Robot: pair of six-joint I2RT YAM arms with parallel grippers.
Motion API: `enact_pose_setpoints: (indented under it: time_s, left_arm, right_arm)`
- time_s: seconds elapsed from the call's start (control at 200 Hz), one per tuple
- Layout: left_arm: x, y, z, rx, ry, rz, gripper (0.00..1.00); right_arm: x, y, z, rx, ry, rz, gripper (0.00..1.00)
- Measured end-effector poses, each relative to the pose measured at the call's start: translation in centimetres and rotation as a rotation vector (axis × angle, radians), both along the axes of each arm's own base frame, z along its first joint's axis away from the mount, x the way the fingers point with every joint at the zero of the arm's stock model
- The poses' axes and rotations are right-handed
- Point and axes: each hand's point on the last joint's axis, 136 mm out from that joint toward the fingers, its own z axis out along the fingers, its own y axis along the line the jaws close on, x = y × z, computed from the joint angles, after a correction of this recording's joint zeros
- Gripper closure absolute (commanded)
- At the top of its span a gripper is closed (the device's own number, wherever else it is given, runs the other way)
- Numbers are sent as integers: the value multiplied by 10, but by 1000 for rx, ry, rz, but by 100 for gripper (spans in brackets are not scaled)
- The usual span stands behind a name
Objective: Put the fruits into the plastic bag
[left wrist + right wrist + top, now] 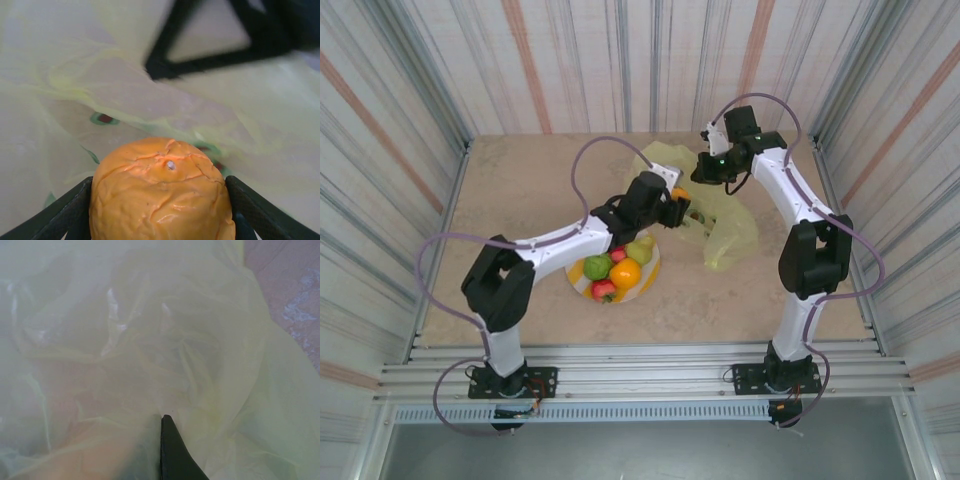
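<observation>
Orange and wrinkled, the orange (pixel 160 175) sat clamped in my left gripper (pixel 159 215), one dark finger (pixel 60 215) pressed to each of its sides. I held it up beyond the plate (pixel 578 283), on the far right side, right at the bag (pixel 730 225).

The bag carried no words I could read, only printed avocado halves (pixel 104 118): two stood out plainly through the film just past the orange, and others were too blurred to count. The bag itself was one thin yellow-green sheet, crumpled on the table (pixel 520 190) beyond and to the right of the plate.

My right gripper (pixel 161 450) was clenched, with bag film gathered at its tips and draped over one finger, the mouth of the bag lifted farther from the plate than my left gripper.

On the plate I counted five fruits: one green apple (pixel 597 266), one other orange (pixel 625 273), one pear (pixel 640 250), and two red ones (pixel 604 290), the second small and half hidden between apple and pear. With the one in my grip, that made six.
</observation>
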Motion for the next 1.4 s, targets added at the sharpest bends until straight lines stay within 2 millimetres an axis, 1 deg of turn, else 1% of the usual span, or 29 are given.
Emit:
enact_pose_setpoints:
  time_s: [0.085, 0.16, 0.356, 0.541, 0.606, 0.681, 0.742, 0.862, 0.937, 1.047, 1.082, 1.112, 1.268, 1.398]
  left_arm:
    - [25, -1, -3, -55, 24, 77, 44]
    - [38, -6, -9, -107, 56, 122, 43]
    - [52, -16, -28, -255, 179, 216, 43]
    - [61, -21, -38, -364, 269, 281, 40]
    - [64, -25, -46, -394, 299, 297, 40]
    - [66, -29, -57, -410, 331, 313, 39]
    - [67, -32, -66, -413, 349, 320, 36]
    - [65, -44, -76, -410, 372, 309, 27]
    - [63, -51, -75, -415, 380, 294, 21]
    - [61, -56, -71, -414, 378, 277, 16]
    - [60, -56, -71, -409, 376, 272, 11]
    - [60, -56, -71, -400, 372, 266, 9]
    - [57, -54, -74, -344, 363, 235, 6]
    - [50, -50, -65, -299, 334, 178, 7]
  right_arm:
    - [1, 0, 2, 15, 2, -5, 100]
    - [2, 3, 4, 36, 2, -9, 100]
    - [4, 7, 5, 74, 2, -13, 100]
    - [7, 10, 5, 119, 4, -22, 100]
    - [9, 9, 5, 144, 8, -34, 100]
    - [12, 7, 4, 173, 15, -48, 100]
    - [13, 7, 4, 196, 20, -56, 100]
    - [17, 5, 6, 234, 23, -73, 100]
    - [20, 3, 8, 245, 18, -80, 100]
    - [21, 1, 10, 258, 15, -81, 100]
    - [21, 1, 10, 262, 16, -80, 100]
    - [21, 0, 9, 264, 16, -81, 100]
    - [24, -9, 8, 267, 20, -98, 100]
    - [26, -20, 5, 260, 20, -114, 100]
